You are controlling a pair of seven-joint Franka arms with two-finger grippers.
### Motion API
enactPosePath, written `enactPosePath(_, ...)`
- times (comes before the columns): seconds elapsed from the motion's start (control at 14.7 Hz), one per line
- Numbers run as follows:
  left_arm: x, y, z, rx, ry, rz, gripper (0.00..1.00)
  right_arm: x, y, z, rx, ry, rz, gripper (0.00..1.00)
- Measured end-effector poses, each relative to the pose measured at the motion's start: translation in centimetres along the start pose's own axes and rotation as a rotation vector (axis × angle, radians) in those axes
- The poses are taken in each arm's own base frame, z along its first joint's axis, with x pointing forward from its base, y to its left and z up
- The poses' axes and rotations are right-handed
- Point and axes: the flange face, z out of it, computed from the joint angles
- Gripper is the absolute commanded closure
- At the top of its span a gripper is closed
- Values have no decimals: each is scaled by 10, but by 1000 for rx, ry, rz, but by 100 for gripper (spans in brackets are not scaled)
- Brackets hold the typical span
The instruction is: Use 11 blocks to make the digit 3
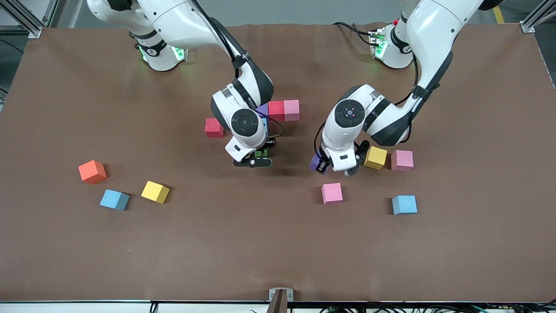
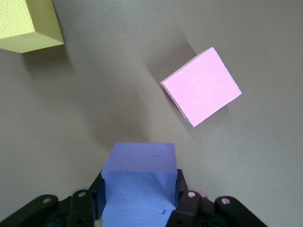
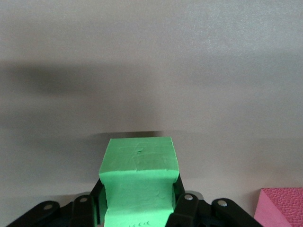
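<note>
My right gripper point(image 1: 259, 155) is shut on a green block point(image 3: 138, 182), held low over the table's middle. My left gripper point(image 1: 321, 166) is shut on a purple block point(image 2: 139, 182), low beside a yellow block point(image 1: 375, 157) and a pink block point(image 1: 402, 160). Close to the right wrist, a red block point(image 1: 276, 109) and a pink block point(image 1: 291, 109) touch in a row. A purple block point(image 1: 263, 108) and a light blue one point(image 1: 265, 125) show there only as slivers. A loose red block point(image 1: 213, 127) lies alongside. In the left wrist view a pink block point(image 2: 201, 86) lies ahead of the held cube.
Nearer the camera lie a pink block point(image 1: 332, 193) and a light blue block point(image 1: 404, 204). Toward the right arm's end sit an orange cube point(image 1: 92, 171), a light blue block point(image 1: 114, 200) and a yellow block point(image 1: 155, 191). A reddish block's corner point(image 3: 281, 205) shows in the right wrist view.
</note>
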Motion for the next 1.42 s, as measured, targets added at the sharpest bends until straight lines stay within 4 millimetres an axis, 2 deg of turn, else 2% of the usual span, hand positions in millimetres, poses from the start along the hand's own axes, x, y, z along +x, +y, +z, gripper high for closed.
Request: enactPosePath(1.42, -3, 0, 1, 1, 0, 4, 61, -9, -8, 17, -23, -20, -1, 77)
